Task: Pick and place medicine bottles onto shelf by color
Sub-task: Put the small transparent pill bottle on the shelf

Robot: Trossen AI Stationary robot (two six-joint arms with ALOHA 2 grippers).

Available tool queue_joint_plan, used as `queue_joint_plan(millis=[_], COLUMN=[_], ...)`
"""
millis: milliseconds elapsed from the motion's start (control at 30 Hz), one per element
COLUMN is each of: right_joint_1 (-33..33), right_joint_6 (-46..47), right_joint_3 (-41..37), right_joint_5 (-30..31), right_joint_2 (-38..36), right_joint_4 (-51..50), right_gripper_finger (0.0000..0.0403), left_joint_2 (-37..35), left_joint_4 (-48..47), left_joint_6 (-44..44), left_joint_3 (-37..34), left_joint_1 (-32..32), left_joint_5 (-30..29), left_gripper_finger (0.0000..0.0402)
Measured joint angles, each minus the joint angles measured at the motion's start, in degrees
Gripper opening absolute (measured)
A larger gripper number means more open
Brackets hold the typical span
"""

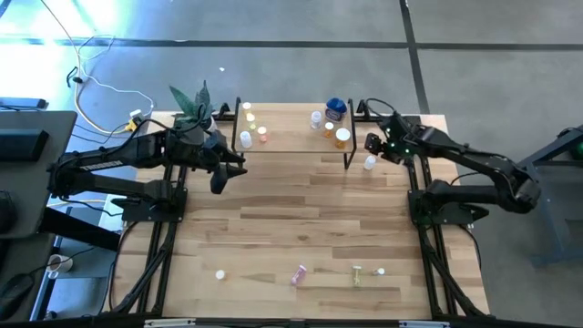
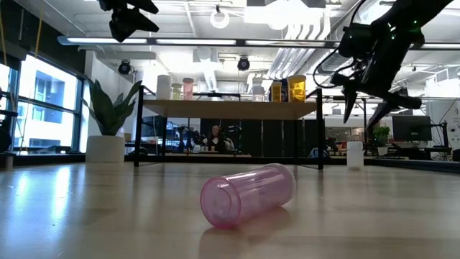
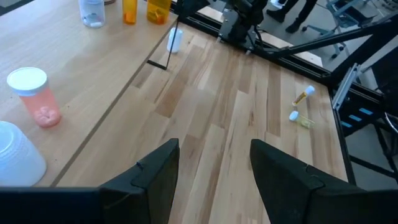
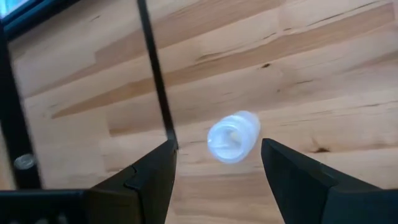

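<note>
The right gripper (image 4: 214, 165) hangs with jaws part open and empty directly above a small white bottle (image 4: 233, 137), which stands upright on the tabletop (image 1: 301, 214) just beside the shelf's (image 1: 291, 141) right front leg. The left gripper (image 3: 214, 168), also part open and empty, hovers near the shelf's left front edge. A translucent pink bottle (image 2: 248, 194) lies on its side near the table's front edge.

The table (image 1: 301, 210) is seen as pale, smooth, matt-finished wood planks, the shelf (image 1: 291, 141) as like wood on thin black metal legs, the pink bottle (image 2: 248, 194) as glossy translucent plastic, and each end effector as matt black plastic.
</note>
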Motion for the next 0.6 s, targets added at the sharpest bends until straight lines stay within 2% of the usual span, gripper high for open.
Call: queue_joint_plan(millis=[400,600], right_joint_1=[3.12,3.91], right_joint_6=[1.15,0.93], right_joint_3=[-0.77,-0.77], right_joint_5=[7.4,6.43], right_joint_2=[1.14,6.02], right_joint_4=[1.98,3.12], right_gripper_finger=[0.0226,0.0226], left_joint_2=[0.02,0.04], left_joint_4=[0.01,0.01], left_joint_6=[-0.02,-0.02], left_joint_3=[0.0,0.0], left_joint_1=[0.0,0.0], left_joint_5=[0.0,0.0], left_gripper_finger=[0.0186,0.0186])
